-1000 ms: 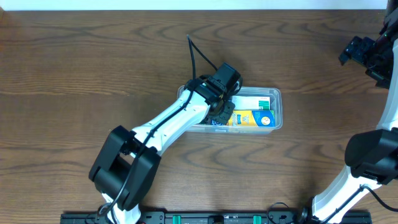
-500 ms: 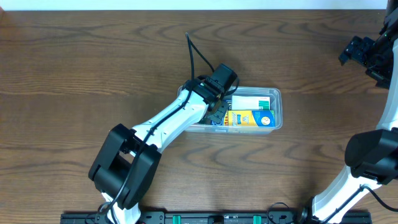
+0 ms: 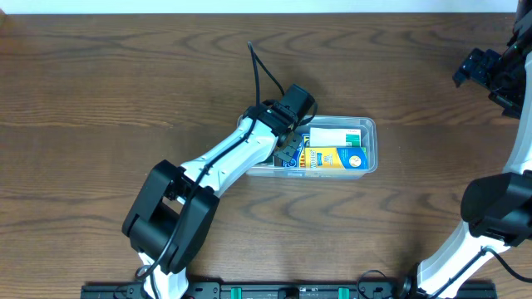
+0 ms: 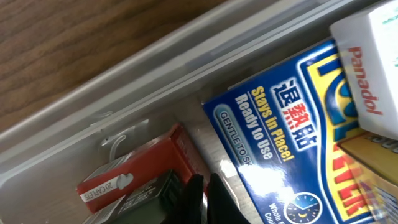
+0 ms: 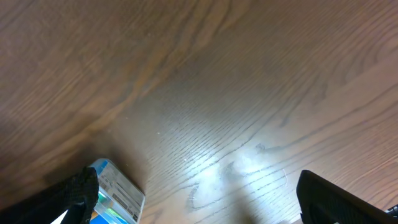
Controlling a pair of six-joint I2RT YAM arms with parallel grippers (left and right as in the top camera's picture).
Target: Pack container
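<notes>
i count one container (image 3: 373, 146), two pincers and five small boxes. the container is a clear plastic tub, rectangular with rounded corners and a rim, and its pale wall is see-through enough to show the wood grain behind it. it lies on the table (image 3: 125, 83) a little right of the middle, with its long side running left to right.

the boxes are all inside it. a red caplets box (image 4: 134, 180) and a dark green box sit at the left end, and a blue box (image 4: 292, 137) lies flat beside them. a white panadol box (image 4: 367, 50) lies along the far side, and a yellow box (image 3: 331, 157) lies along the near side.

my left pincer (image 4: 207, 198) is closed with nothing between its fingers. its tips are down in the left end of the container, between the red caplets box and the blue box. my right pincer (image 3: 470, 71) is spread wide and empty, well apart from the container at the far right of the table.

compared with a second ago, my left pincer sits slightly further left in the container. the container and my right pincer are where they were.
</notes>
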